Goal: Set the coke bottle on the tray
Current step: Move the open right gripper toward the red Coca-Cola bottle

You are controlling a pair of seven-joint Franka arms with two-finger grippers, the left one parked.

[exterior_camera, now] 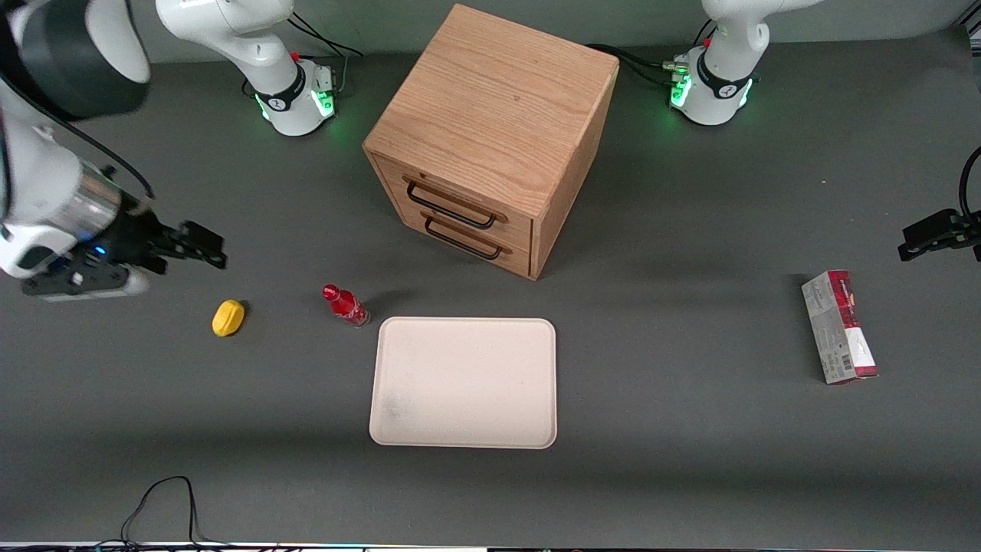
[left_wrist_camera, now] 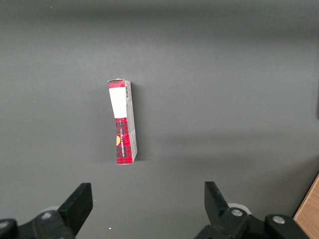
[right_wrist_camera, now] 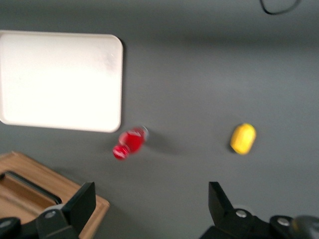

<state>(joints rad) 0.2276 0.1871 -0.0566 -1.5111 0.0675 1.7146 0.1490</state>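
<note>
The coke bottle (exterior_camera: 345, 305) (right_wrist_camera: 130, 143), small and red with a red cap, stands on the dark table just off a corner of the pale cream-pink tray (exterior_camera: 464, 382) (right_wrist_camera: 60, 79), apart from it. My right gripper (exterior_camera: 201, 245) (right_wrist_camera: 152, 199) hangs above the table toward the working arm's end, well away from the bottle. Its fingers are spread wide and hold nothing.
A yellow lemon-like lump (exterior_camera: 228, 317) (right_wrist_camera: 243, 138) lies beside the bottle, toward the working arm's end. The wooden drawer cabinet (exterior_camera: 490, 138) (right_wrist_camera: 30, 191) stands farther from the front camera than the tray. A red-and-grey carton (exterior_camera: 839, 326) (left_wrist_camera: 123, 122) lies toward the parked arm's end.
</note>
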